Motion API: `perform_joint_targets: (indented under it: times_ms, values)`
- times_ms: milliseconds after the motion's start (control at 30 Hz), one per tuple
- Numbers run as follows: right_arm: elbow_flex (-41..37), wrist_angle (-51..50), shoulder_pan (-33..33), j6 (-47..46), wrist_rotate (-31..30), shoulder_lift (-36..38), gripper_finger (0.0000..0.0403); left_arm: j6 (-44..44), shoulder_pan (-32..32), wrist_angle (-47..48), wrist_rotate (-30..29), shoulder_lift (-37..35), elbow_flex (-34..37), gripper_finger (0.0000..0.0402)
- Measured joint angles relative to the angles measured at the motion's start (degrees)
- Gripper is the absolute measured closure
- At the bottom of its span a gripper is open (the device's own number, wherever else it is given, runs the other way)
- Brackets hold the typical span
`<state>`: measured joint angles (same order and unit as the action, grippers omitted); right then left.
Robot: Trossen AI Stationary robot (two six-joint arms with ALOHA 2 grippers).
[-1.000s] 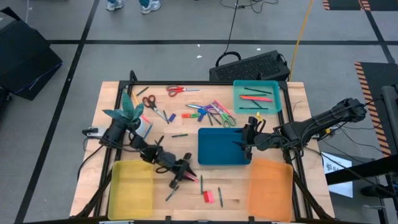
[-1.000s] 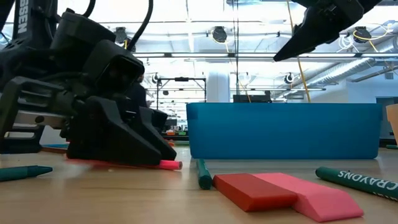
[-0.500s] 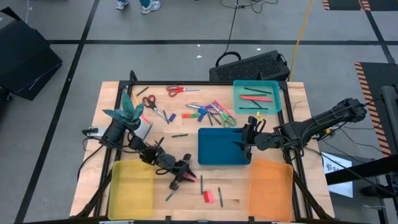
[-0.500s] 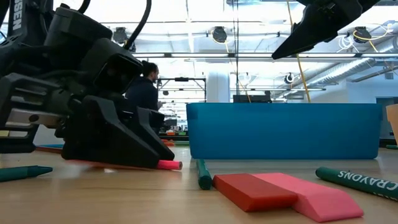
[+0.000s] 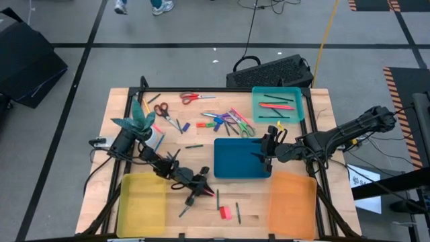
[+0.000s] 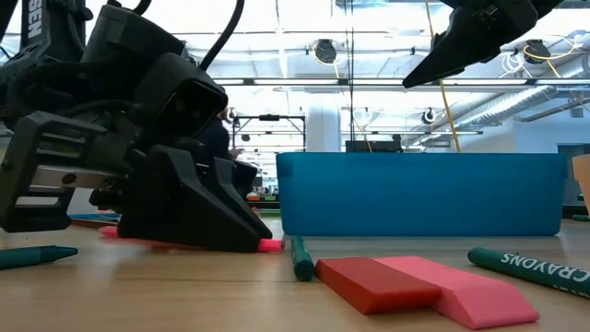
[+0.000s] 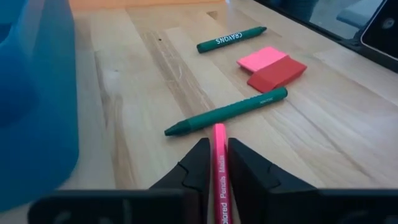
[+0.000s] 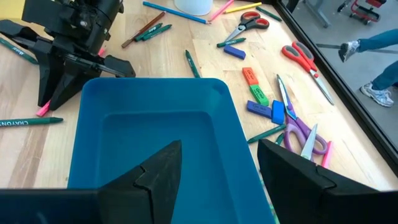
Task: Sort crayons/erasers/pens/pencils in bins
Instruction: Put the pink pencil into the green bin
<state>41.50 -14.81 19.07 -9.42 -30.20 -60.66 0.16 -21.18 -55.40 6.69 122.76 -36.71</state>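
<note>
My left gripper (image 5: pixel 193 191) is low over the table between the yellow bin (image 5: pixel 141 205) and the dark blue bin (image 5: pixel 240 158), shut on a pink pencil (image 7: pixel 219 162). Ahead of it lie a green crayon (image 7: pixel 230 111), a red eraser (image 7: pixel 278 73) beside a pink eraser (image 7: pixel 261 58), and a second green crayon (image 7: pixel 231 38). My right gripper (image 8: pixel 217 168) hangs open above the dark blue bin's right part. The orange bin (image 5: pixel 292 205) sits near right and the teal bin (image 5: pixel 277 104) far right. My left gripper pinches the pink pencil's shaft (image 7: pixel 219 155) between its two fingers. The pencil runs along the fingers and sticks out ahead of them. The fingers slant down toward the table. The pencil's free end (image 6: pixel 272 245) lies at the tabletop.
Scissors (image 5: pixel 196 98), pens, crayons and small erasers (image 5: pixel 225 121) are scattered across the far middle of the table. A plant-like holder (image 5: pixel 138 121) stands at the left. The teal bin holds a few sticks. A green crayon (image 6: pixel 302 258) lies in front of the blue bin.
My left gripper has shifted a little toward the table's near edge, closing further on the pink pencil, whose free end has slid along the tabletop. My right gripper has stayed above the blue bin.
</note>
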Motion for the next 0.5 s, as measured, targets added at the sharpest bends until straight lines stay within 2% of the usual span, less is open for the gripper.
perform_joint_targets:
  times_ms: [233, 433, 500]
  values:
    - [0.0, 0.0, 0.0, 0.1, 0.0, 0.0, 0.0200, 2.3, -0.1, 0.0, -1.1, 0.0, 0.0, 0.0384]
    - [0.0, 0.0, 0.0, 0.3, 0.0, 0.0, 0.0200, 2.3, -0.1, 0.0, -1.7, 0.0, 0.0, 0.0385]
    - [0.0, 0.0, 0.0, 0.3, 0.0, 0.0, 0.0200, 2.2, -0.4, 2.8, -2.3, -1.4, -0.2, 0.0385]
